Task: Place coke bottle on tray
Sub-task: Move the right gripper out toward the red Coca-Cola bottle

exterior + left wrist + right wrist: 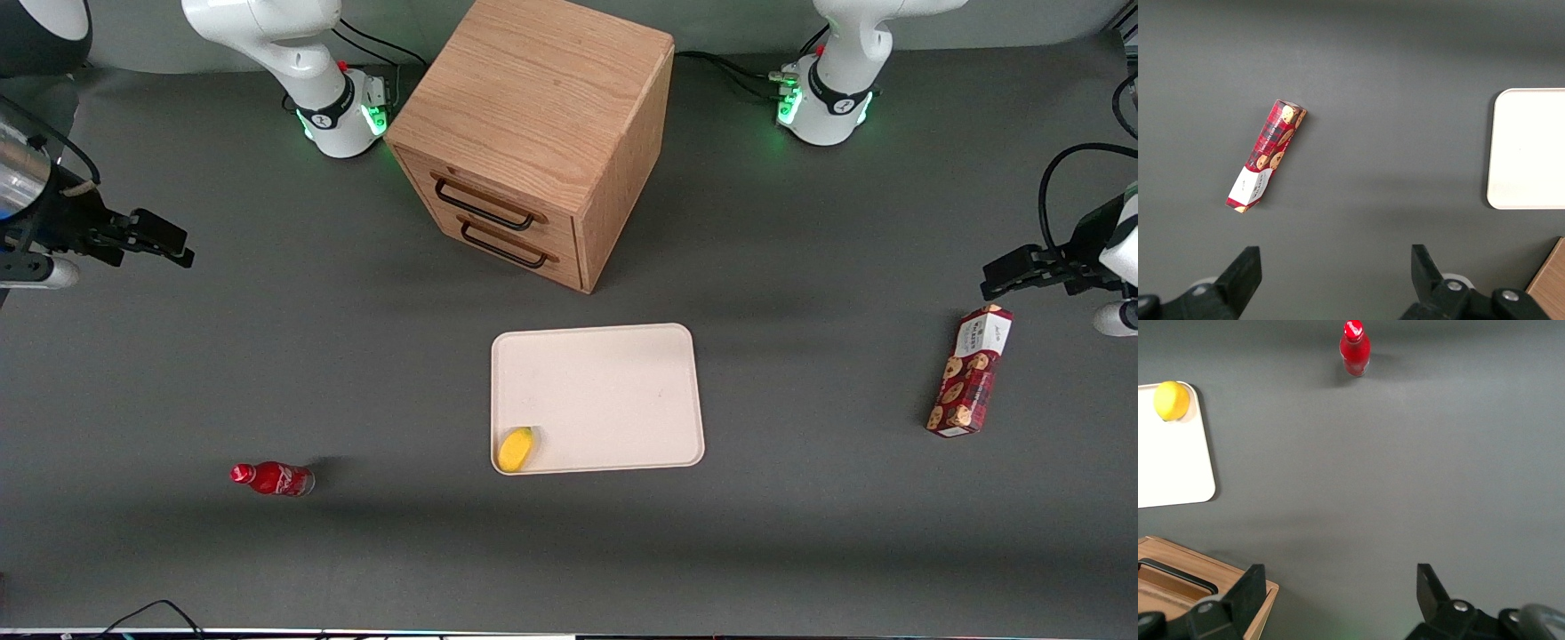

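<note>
Basically nothing done yet. Coke bottle (pixel 273 478) standing upright on the desk (pixel 800 533), toward the working arm's end, nearer the front cam than the tray's near edge and well apart from the tray (pixel 605 391). Claw (pixel 164 242) hanging high over the desk at the working arm's end, fingers spread wide w/ nothing between them, well apart from the bottle. In the right wrist view: both fingers (pixel 1431 590) parted, bare desk between, bottle farther ahead, not under the claw.

Tray sitting in front of the wooden drawer cabinet (pixel 533 133), mostly bare except a yellow fruit-like item (pixel 515 449) in one near corner. Plenty of room left for the bottle.

Still to do, by judgement: reach over to the bottle, drop down, close on its body, lift, carry to the tray, set down on bare tray area away from the yellow item, release. Cookie box (pixel 970 372) off toward the parked arm's end, irrelevant.
</note>
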`<state>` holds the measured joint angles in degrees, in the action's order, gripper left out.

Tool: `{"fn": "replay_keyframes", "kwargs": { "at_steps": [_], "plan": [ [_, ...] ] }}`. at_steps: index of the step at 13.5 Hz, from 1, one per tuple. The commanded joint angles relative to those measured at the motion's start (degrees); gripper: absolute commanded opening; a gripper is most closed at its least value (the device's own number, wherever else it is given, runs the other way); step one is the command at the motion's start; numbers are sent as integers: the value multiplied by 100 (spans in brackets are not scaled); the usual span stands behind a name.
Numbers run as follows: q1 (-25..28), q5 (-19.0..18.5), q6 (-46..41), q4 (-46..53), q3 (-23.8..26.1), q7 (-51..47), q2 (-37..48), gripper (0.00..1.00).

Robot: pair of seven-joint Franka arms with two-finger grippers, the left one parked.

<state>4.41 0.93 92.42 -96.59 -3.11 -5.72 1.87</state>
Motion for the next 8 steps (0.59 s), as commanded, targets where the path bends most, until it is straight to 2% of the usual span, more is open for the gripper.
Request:
{"fn": "replay_keyframes", "kwargs": {
  "at_steps": [1, 3, 8],
  "plan": [
    [60, 57, 310, 412, -67, 132, -755, 100],
    [60, 39, 522, 937, -58, 150, -1458, 100],
    [-107, -189, 531, 3213, -32, 168, -3418, 100]
  ]
}}
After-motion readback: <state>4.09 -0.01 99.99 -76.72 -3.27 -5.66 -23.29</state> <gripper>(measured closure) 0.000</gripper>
